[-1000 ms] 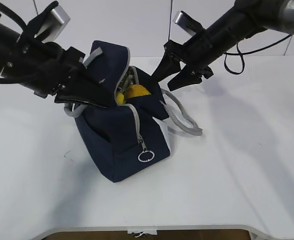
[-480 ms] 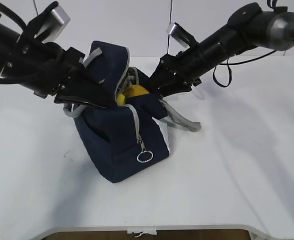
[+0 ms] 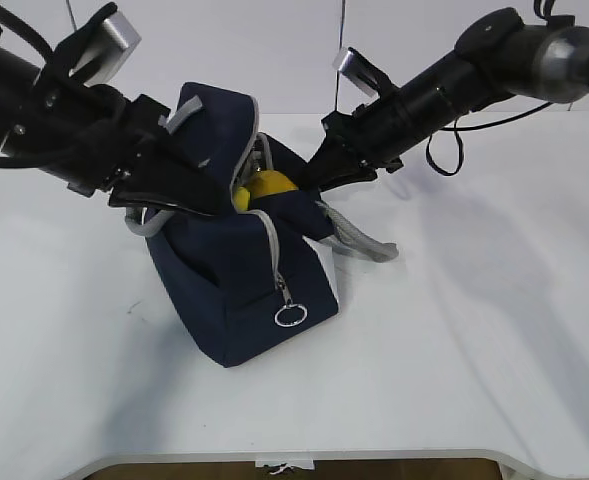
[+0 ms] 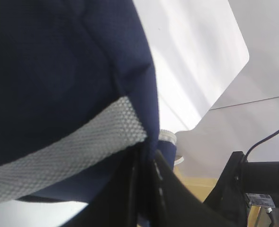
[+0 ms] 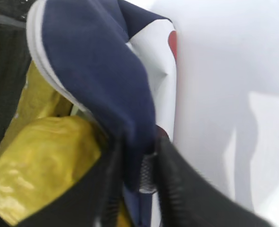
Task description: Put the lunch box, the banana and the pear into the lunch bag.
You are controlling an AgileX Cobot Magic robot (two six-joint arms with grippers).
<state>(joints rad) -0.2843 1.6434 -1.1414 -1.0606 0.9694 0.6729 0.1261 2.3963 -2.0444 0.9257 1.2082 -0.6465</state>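
Observation:
The navy lunch bag (image 3: 234,280) stands mid-table with its top pulled open. A rounded yellow pear (image 3: 271,184) shows in the mouth. Behind the pear (image 5: 40,175) a longer yellow shape, likely the banana (image 5: 34,97), lies inside. The lunch box is hidden. My left gripper (image 3: 206,205) is shut on the bag's left rim; in the left wrist view the gripper (image 4: 146,156) pinches the bag's navy fabric (image 4: 58,61) beside grey webbing. My right gripper (image 3: 314,180) is at the right rim. The right wrist view shows it (image 5: 139,161) closed on the bag's edge (image 5: 96,61).
A grey webbing handle (image 3: 359,243) trails on the white table to the bag's right. The ring zip pull (image 3: 290,315) hangs at the bag's front. The table's front edge (image 3: 294,455) runs along the bottom of the exterior view.
My right gripper came down and left to the bag's right rim, then its jaws closed on the fabric. The grey handle shifted slightly. The left arm has not moved.

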